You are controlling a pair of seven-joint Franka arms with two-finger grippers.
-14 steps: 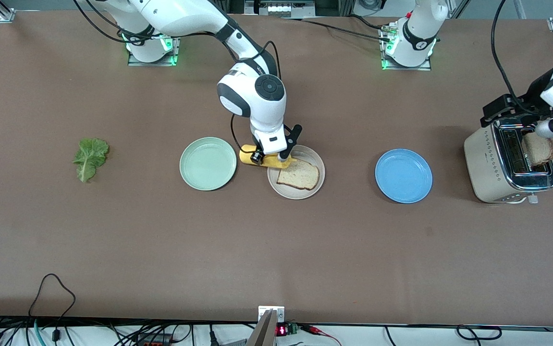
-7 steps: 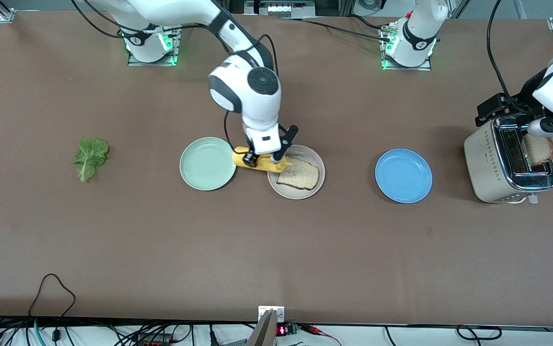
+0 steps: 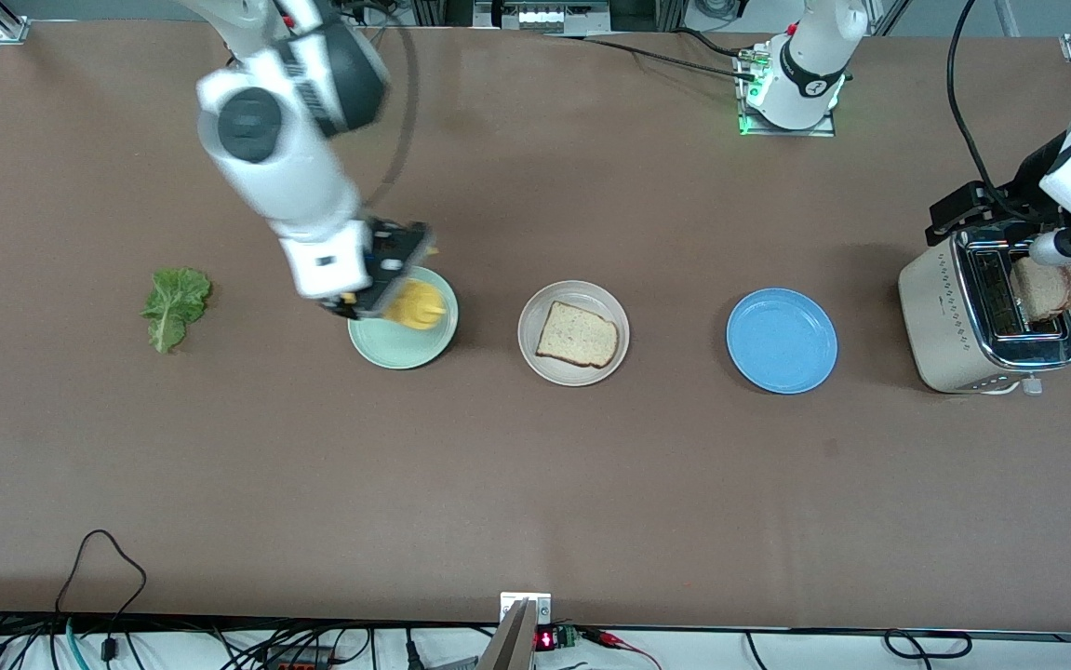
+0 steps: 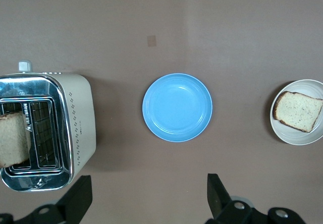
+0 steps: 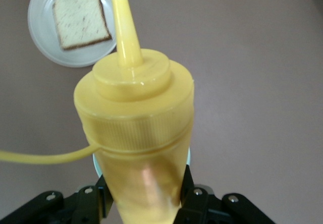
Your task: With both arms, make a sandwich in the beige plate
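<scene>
Front view: my right gripper clamps a glossy yellow squeeze bottle over the mint-green plate; one speckled toast slice lies flat in the round, raised-rim beige plate, between the mint-green and blue plates. Left wrist view: my left gripper hangs with its fingers spread and empty beside the chrome-topped toaster, where a second slice stands in a slot. Right wrist view: the bottle's conical nozzle points toward the toast, dark-crusted on pale plate.

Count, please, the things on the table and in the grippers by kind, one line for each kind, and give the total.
Plates: 3, beige plate, mint-green plate, blue plate
Toast slices: 2, one on the beige plate, one in the toaster
Lettuce leaves: 1
Toasters: 1
Yellow squeeze bottles: 1, held in the right gripper
Total: 8
</scene>
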